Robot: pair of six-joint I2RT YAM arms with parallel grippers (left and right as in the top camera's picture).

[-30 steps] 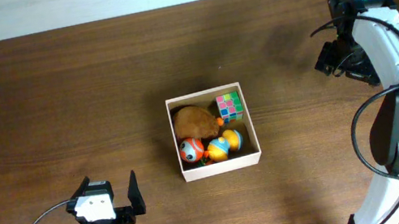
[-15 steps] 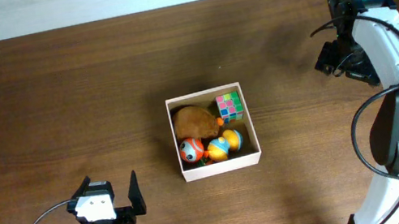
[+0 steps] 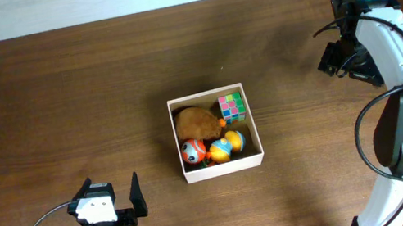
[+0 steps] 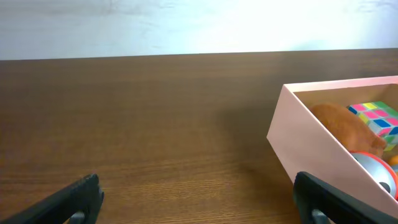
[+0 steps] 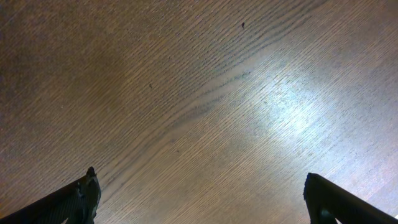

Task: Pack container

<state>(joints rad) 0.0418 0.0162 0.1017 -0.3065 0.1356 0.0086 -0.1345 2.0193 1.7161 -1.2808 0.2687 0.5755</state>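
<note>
your left jaws wide open, empty | your right jaws wide open over tabletop (image 5: 199,93) | container (image 3: 222,169) ahead-right of left jaws, well apart from right; square, mouth up, toys (image 3: 196,120) inside | open tabletop all round

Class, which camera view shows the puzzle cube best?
The overhead view: the puzzle cube lies fully visible in a corner of the container. The left wrist view shows only part of it, past the brown plush toy; the right wrist view shows only table.

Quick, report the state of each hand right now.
Left hand: open, holding nothing.
Right hand: open, holding nothing.
</note>
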